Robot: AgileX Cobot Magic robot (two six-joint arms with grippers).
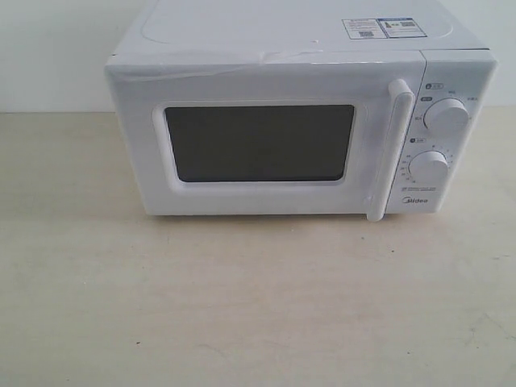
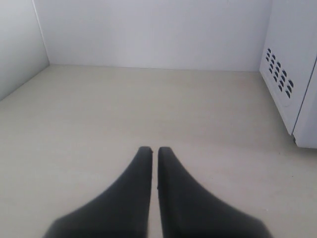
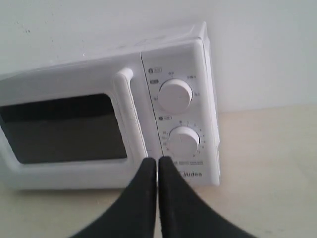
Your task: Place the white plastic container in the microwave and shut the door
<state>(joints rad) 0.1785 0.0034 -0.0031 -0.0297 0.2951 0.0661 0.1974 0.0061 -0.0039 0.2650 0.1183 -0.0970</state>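
- One white boxy microwave (image 1: 298, 81) stands on the pale counter (image 1: 242, 306), its single dark-windowed door (image 1: 258, 145) shut flush.
- Two round white knobs: upper knob (image 1: 446, 115) over lower knob (image 1: 428, 168), beside one tall white handle (image 1: 389, 149).
- Two black pincers, left pincer (image 2: 154, 149) and right pincer (image 3: 157, 160), each pressed narrow, holding nothing.

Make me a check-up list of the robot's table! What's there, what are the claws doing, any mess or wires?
Surface: pale wood-grain table.
Job's things: microwave upright, its door shut; white plastic container not seen in any view.
Clutter: nothing seen.
Grippers: left gripper shut, empty, beside the microwave's vented side; right gripper shut, empty, facing the knobs.
Cables: nothing seen.
Surroundings: plain white wall.
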